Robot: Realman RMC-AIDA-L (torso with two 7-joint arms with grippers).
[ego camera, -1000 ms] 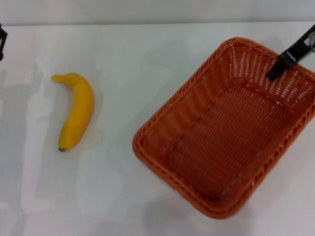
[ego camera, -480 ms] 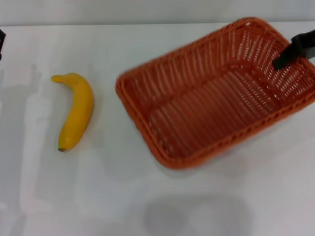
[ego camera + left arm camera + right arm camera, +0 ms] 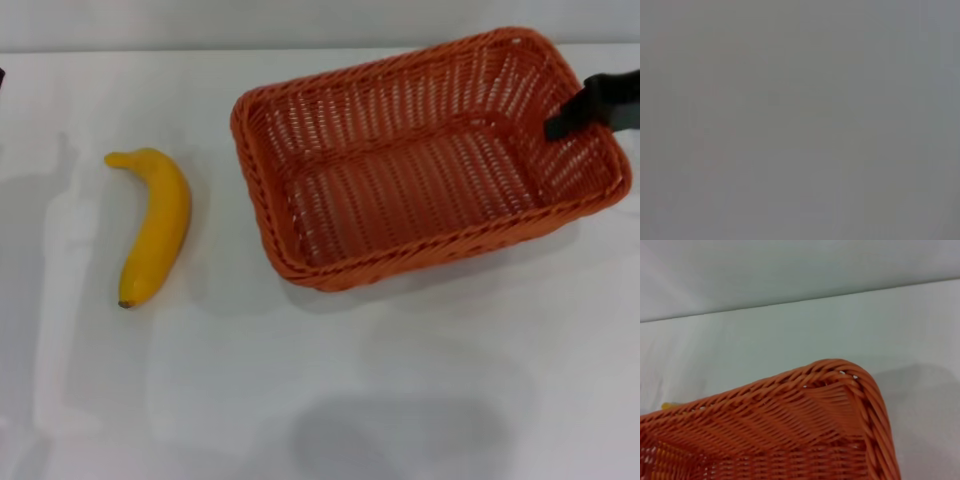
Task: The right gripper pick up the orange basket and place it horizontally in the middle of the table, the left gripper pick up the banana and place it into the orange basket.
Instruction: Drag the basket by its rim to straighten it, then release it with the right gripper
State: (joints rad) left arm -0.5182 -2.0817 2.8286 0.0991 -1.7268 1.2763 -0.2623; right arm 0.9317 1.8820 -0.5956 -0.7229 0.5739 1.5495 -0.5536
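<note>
One orange basket [image 3: 420, 160] sits lengthwise across the middle-right of your table [image 3: 300, 400], your right tool [image 3: 572, 110] clamped on its right rim, while the banana [image 3: 155, 225] lies well apart at left.

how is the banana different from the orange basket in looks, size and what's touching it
The banana is smooth, yellow and curved; the orange basket is woven, openwork and rectangular. The basket is far bigger. The banana lies untouched; the right hand reaches over the basket's right end wall. Both are over the white table.
</note>
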